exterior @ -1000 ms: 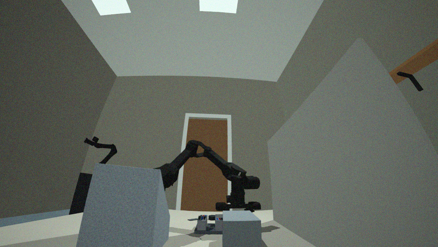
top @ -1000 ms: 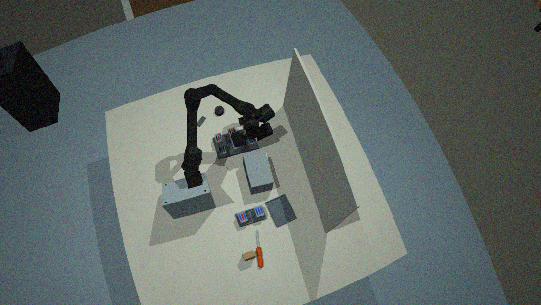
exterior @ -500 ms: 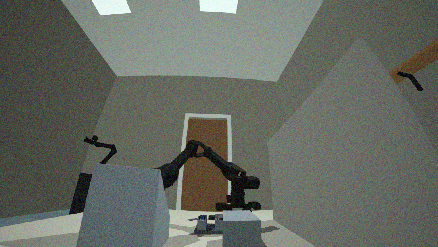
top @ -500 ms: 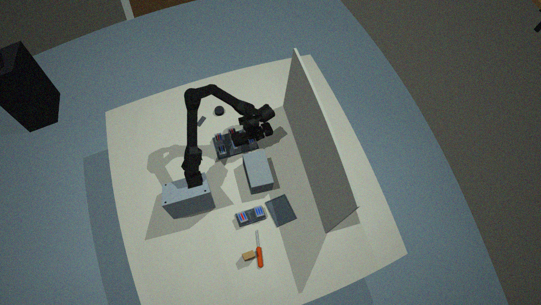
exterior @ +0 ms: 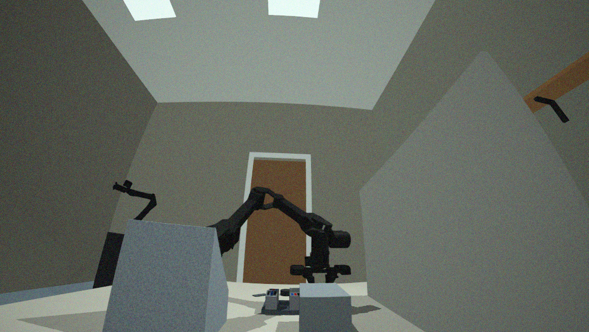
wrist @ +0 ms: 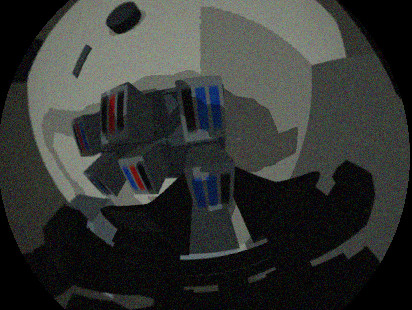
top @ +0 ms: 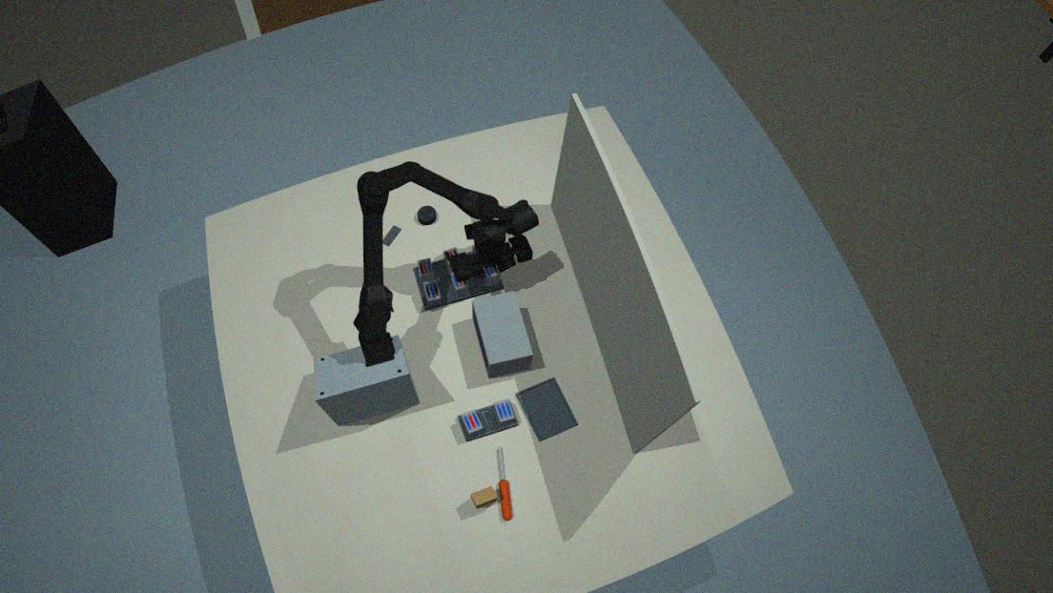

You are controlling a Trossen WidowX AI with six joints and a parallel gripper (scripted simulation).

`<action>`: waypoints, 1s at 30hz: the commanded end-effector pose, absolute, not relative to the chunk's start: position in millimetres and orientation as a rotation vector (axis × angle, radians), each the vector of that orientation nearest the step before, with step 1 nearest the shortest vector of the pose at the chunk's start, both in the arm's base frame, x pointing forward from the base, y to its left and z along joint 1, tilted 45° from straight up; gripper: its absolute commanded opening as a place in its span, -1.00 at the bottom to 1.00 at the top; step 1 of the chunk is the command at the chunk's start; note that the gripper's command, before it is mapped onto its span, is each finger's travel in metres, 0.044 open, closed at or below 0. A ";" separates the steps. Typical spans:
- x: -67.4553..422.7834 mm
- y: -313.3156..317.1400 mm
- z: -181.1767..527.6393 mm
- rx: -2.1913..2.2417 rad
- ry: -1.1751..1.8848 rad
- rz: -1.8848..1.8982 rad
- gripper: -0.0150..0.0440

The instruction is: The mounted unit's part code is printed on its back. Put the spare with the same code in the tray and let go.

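My gripper (top: 471, 266) (exterior: 320, 278) (wrist: 207, 168) is down in the dark rack of spares (top: 434, 283) and shut on a grey spare with two blue stripes (wrist: 209, 190). The other spares in the wrist view are a red-striped one (wrist: 116, 115), one with two blue stripes (wrist: 206, 105), two blue-and-red ones and a dark one with bluish stripes. The dark grey tray (top: 547, 408) lies flat nearer the front, well away from the gripper. A plain grey box (top: 502, 331) (exterior: 324, 307) stands between the rack and the tray. In the exterior view it hides the held spare.
A tall grey panel (top: 618, 295) (exterior: 474, 230) stands right of the rack. Two striped blocks on a dark base (top: 487, 419) lie beside the tray. An orange screwdriver (top: 505, 498), a tan block (top: 483, 497), a black puck (top: 426, 214) and a small grey slab (top: 391, 235) lie about.
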State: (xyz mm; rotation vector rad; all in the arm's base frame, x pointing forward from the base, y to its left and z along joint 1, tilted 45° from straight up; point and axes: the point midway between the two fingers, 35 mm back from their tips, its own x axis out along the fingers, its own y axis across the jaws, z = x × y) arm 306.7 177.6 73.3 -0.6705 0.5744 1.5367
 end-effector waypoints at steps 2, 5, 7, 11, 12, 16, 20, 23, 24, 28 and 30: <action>310.5 155.7 98.5 -0.675 0.558 1.528 -0.49; 309.1 142.4 112.0 -0.674 0.559 1.527 -0.49; 308.6 139.4 115.1 -0.673 0.559 1.527 -0.49; 309.8 139.7 112.5 -0.675 0.566 1.519 -0.49; 310.2 137.7 114.4 -0.676 0.567 1.519 -0.49; 312.4 122.2 130.1 -0.678 0.567 1.521 -0.49; 312.7 106.2 147.1 -0.678 0.566 1.523 -0.49; 311.7 94.4 160.3 -0.676 0.564 1.525 -0.49; 311.2 91.2 164.0 -0.676 0.563 1.526 -0.49; 311.3 87.9 166.5 -0.675 0.563 1.526 -0.49; 316.2 82.5 162.1 -0.679 0.566 1.523 -0.49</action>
